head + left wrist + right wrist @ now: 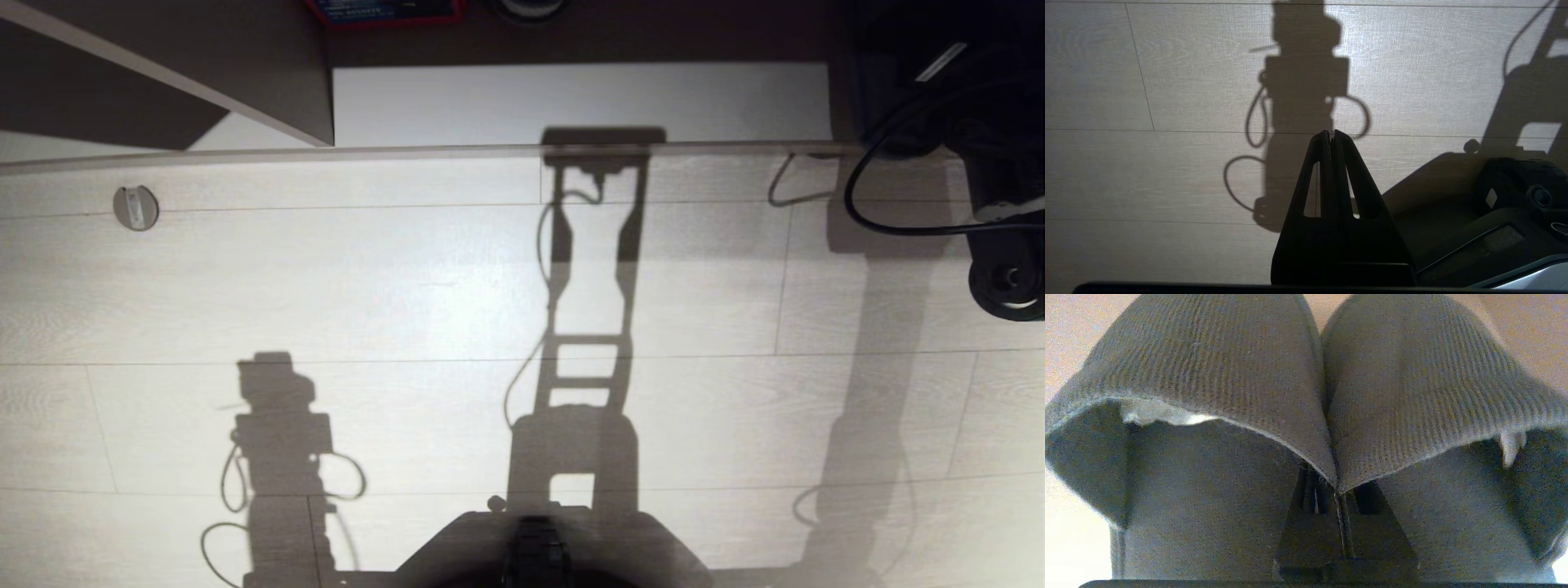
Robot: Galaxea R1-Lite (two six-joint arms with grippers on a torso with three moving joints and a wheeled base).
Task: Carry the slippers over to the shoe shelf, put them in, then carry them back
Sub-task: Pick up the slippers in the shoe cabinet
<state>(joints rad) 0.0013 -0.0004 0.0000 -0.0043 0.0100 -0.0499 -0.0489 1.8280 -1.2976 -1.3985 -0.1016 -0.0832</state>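
The right gripper (1337, 486) is pinched tight on the slippers (1274, 388), its two fingers pressed together over the inner edges where the pair meets. The two grey ribbed-knit toes fill the right wrist view side by side, touching along the middle, their mouths gaping towards the camera. A pale tag shows inside each opening, but no writing on either can be read.

The left gripper (1332, 136) hangs parked over the pale plank floor (326, 286), fingers together and holding nothing.

In the head view, the right arm (1000, 237) is a dark mass at the edge, its claw and the slippers cut off. A red-edged item (384, 11) at the top is cropped, its print illegible.
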